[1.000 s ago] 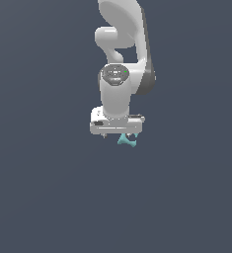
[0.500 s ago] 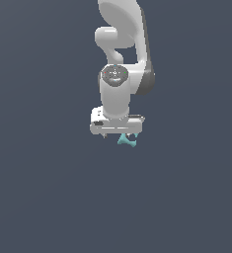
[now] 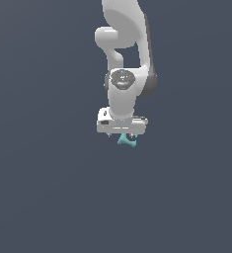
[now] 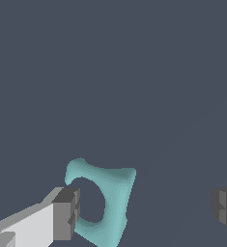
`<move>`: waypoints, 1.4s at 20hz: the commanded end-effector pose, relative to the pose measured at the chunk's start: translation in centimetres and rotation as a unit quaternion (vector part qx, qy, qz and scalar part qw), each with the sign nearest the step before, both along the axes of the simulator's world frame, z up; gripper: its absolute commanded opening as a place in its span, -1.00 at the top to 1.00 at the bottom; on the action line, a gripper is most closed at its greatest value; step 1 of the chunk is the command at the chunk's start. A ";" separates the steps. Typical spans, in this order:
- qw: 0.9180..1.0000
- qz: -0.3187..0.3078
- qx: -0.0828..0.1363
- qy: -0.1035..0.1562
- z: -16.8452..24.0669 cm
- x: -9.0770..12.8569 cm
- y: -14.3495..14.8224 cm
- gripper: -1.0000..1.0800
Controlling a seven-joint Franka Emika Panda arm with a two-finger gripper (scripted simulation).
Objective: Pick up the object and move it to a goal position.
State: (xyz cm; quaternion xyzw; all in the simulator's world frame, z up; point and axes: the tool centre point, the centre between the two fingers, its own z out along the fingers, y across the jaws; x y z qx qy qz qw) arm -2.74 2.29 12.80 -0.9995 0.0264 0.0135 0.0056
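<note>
The object (image 4: 107,200) is a small teal bow-tie-like piece with flared ends and a round hollow at one end. In the wrist view it lies between my fingers, close against one finger pad (image 4: 69,212), with a wide gap to the other finger (image 4: 223,208). My gripper (image 4: 145,210) is open around it. In the exterior view the object (image 3: 127,141) peeks out just below the white gripper (image 3: 125,137), which points straight down; the fingertips are mostly hidden there.
The flat dark grey-blue floor (image 3: 48,197) surrounds the arm on all sides. The white arm (image 3: 122,89) rises from the gripper toward the exterior view's top. No other objects or goal marker show.
</note>
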 end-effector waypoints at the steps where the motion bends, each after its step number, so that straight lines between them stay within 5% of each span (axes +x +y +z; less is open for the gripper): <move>1: 1.000 -0.014 -0.001 -0.002 -1.0 -0.8 0.8 -0.92; 14: 0.996 -0.083 -0.007 -0.012 -5.0 -5.2 4.2 -0.92; 28: 0.996 -0.089 -0.007 -0.012 -6.9 -5.7 4.5 -0.92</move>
